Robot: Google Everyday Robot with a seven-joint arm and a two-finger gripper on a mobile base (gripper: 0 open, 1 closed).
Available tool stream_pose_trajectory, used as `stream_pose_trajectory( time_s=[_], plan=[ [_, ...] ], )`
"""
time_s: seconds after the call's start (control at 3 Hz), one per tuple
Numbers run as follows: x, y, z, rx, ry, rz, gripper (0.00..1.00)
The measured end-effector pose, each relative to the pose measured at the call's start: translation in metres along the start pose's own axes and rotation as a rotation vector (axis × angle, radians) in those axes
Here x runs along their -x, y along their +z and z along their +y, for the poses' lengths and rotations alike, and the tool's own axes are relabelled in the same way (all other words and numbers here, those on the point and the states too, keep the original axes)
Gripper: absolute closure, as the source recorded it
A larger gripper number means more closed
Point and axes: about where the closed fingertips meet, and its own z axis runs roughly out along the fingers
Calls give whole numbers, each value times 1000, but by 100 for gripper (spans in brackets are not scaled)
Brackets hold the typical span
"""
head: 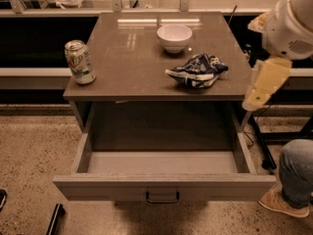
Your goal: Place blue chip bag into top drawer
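The blue chip bag (196,70), crumpled dark blue foil with white patches, lies on the tabletop (127,62) at the right, in front of the white bowl. The top drawer (161,185) is pulled wide open below the tabletop and its grey inside is bare; a small dark handle (162,198) sits at the middle of its front panel. My gripper (258,98) hangs off the table's right edge, pale yellow, below the white arm (292,23), to the right of the bag and apart from it. It holds nothing that I can see.
A white bowl (174,37) stands at the back centre of the tabletop. A green-and-silver soda can (79,62) stands upright at the front left corner. A person's knee and shoe (293,180) are at the lower right, beside the drawer. A dark shelf runs behind the table.
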Motion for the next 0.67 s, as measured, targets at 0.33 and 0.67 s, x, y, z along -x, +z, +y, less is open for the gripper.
stream_pose_trajectory(
  time_s=[0.33,0.67],
  plan=[
    [17,43,-21,-56,-47,-58,0],
    [33,86,-33,-74,-79,-98,0]
  ],
)
